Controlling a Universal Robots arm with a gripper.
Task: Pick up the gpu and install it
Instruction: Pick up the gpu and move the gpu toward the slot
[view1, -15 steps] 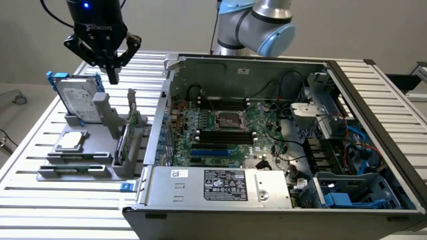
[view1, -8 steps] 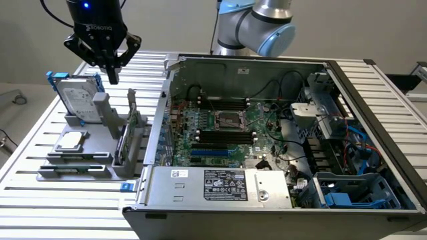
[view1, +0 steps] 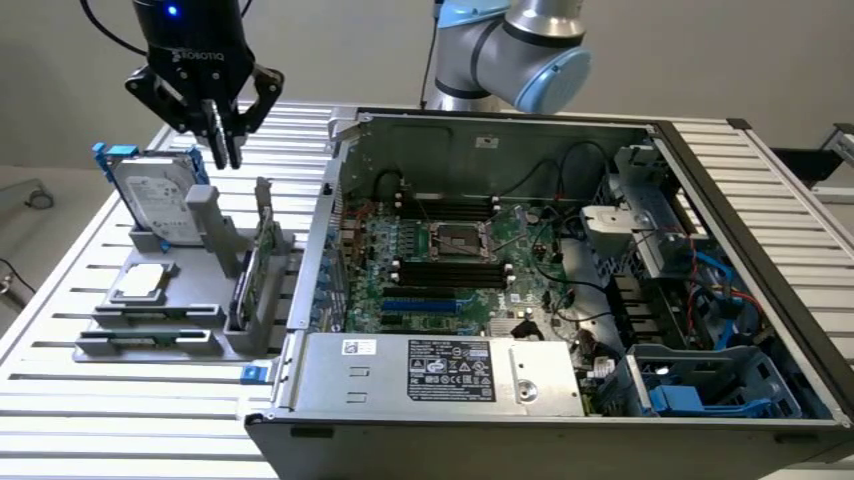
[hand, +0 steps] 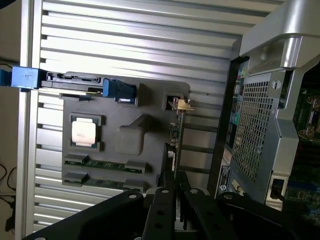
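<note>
Gripper (view1: 224, 148) hangs above grey holder (view1: 203, 212), fingers drawn together, nothing between them. Gpu (view1: 254, 280) stands on edge in holder slot, just beside computer case (view1: 331, 190) wall, open air above.

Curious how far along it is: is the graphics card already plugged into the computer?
No, the gpu stands on edge in the grey holder beside the computer case, with the gripper above the holder.
</note>
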